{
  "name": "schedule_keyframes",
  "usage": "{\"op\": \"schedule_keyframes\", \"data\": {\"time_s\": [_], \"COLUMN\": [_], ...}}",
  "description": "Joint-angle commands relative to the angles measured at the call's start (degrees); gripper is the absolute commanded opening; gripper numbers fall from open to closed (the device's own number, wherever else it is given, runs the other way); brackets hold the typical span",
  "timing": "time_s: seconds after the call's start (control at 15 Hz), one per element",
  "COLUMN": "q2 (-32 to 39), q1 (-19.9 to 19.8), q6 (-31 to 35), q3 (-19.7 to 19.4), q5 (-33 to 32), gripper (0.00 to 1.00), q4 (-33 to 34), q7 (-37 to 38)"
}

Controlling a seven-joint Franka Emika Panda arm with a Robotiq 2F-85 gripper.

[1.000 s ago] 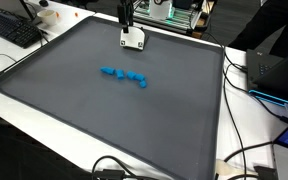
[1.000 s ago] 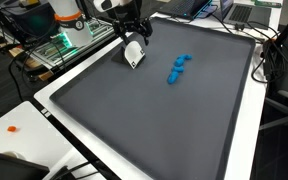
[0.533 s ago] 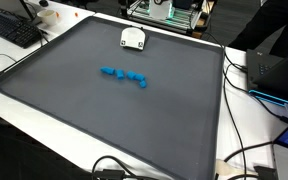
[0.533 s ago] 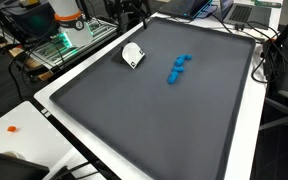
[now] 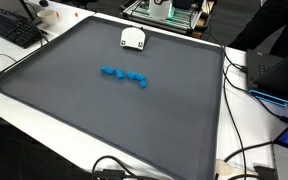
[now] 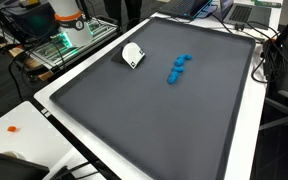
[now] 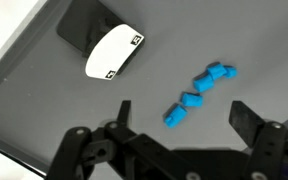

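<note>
Claw: the gripper (image 7: 179,110) is hanging at the bottom of the wrist view, jaws wide apart, gripping nothing.
Blue blocks: the row of blue blocks (image 7: 199,90) is lying mid-frame on the gray mat (image 7: 44,120), its lower end between the fingertips.
Long axis: running diagonally, lower left to upper right.
White device: the white device (image 7: 112,52) is sitting upper left, well apart.

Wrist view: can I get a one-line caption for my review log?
Open gripper hangs above a grey mat, over a row of small blue pieces, with a white-and-black device lying nearby.
</note>
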Motion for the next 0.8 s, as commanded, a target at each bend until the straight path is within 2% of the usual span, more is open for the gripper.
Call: {"op": "schedule_keyframes", "data": {"time_s": [0.0,0.33,0.4,0.73], "q2": [2.6,6.2,4.2,4.8], "q1": [1.3,2.4,1.9,2.0], "q6": [-2.6,-2.1,-1.1,-1.1], "q3": [0.9,1.7,1.6,1.6], "q5": [-2.1,-3.9,-2.0,-2.0], "gripper": [1.00,1.00,1.00,1.00], "q4": [4.8,9.4,7.3,8.0], "q7": [-7.8,-20.4,-16.8,-17.3]}}
